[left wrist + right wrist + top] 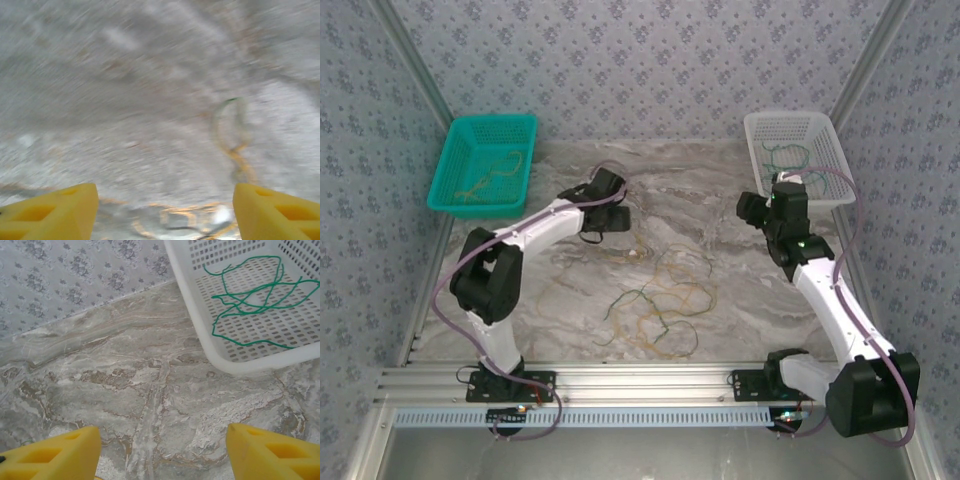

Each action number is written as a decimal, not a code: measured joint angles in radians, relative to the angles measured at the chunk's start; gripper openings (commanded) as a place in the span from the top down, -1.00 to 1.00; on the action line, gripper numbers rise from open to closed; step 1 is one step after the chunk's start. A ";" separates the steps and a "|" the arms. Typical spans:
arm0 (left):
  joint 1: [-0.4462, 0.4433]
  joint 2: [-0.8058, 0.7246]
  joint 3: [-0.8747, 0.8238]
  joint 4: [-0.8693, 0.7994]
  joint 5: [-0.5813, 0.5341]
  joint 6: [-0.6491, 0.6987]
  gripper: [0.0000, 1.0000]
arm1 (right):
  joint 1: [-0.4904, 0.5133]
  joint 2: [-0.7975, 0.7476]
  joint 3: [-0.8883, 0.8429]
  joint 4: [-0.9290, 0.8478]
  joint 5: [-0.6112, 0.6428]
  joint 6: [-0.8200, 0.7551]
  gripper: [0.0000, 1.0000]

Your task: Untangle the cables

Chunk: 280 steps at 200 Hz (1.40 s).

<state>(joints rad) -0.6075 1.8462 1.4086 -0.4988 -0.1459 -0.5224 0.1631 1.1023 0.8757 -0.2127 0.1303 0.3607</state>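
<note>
At frame centre, the cables (665, 297) lie tangled on the tabletop (700, 190). The left gripper (162, 212) and right gripper (160, 450) both hang empty, jaws apart. Best to pinch one outlying strand.

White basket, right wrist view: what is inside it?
Loose green cables lie on the white basket floor; no orange ones visible. From above, the right arm covers its near corner.

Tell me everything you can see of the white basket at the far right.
The white basket is rectangular, of perforated plastic, with sloping walls and a thick solid rim. It sits upright on the marble-look table in the far right corner, close to the patterned wall. Loose green cables lie looped across its floor.
</note>
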 measured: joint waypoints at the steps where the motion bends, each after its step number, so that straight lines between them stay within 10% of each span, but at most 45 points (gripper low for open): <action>1: -0.002 0.002 0.003 0.000 0.000 0.002 -0.56 | 0.001 0.000 0.000 0.000 -0.001 -0.001 -0.37; 103: -0.114 0.278 0.153 -0.077 -0.024 -0.014 -0.50 | 0.013 0.000 -0.077 0.057 -0.014 -0.018 -0.38; 191: -0.150 0.308 0.164 -0.034 -0.080 -0.032 0.97 | 0.000 0.000 -0.098 0.080 -0.014 -0.010 -0.38; 280: -0.032 0.136 0.013 -0.029 -0.143 0.020 1.00 | 0.000 0.012 -0.231 0.216 -0.059 -0.006 -0.37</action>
<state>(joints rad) -0.6399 1.9820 1.4212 -0.5278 -0.2890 -0.5026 0.1631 1.1145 0.6445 0.0036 0.0715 0.3542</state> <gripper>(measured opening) 0.065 0.686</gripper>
